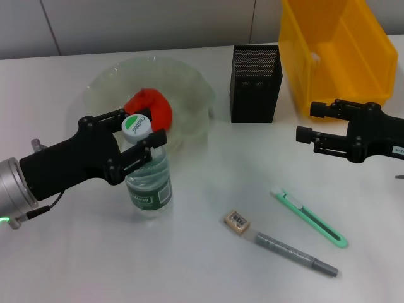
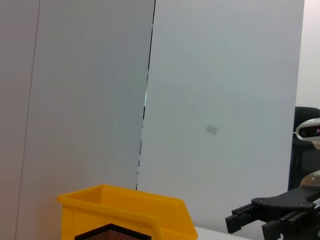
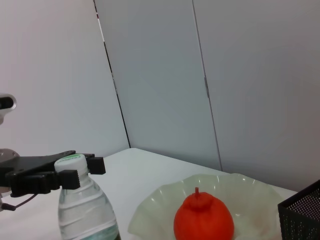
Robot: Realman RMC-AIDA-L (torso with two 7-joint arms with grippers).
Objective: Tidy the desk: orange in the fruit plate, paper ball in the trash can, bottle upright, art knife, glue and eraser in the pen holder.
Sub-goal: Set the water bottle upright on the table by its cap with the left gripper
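Observation:
The clear bottle stands upright on the desk in front of the plate. My left gripper is shut on it just under its green-and-white cap. From the right wrist camera the bottle shows with the left gripper across its cap. The orange lies in the glass fruit plate. The eraser, the green art knife and the grey glue stick lie on the desk at the front right. My right gripper hovers open in front of the yellow trash can. The paper ball is in the trash can.
The black mesh pen holder stands between the plate and the trash can. The left wrist camera catches the trash can, the pen holder's rim and the right gripper against a grey wall.

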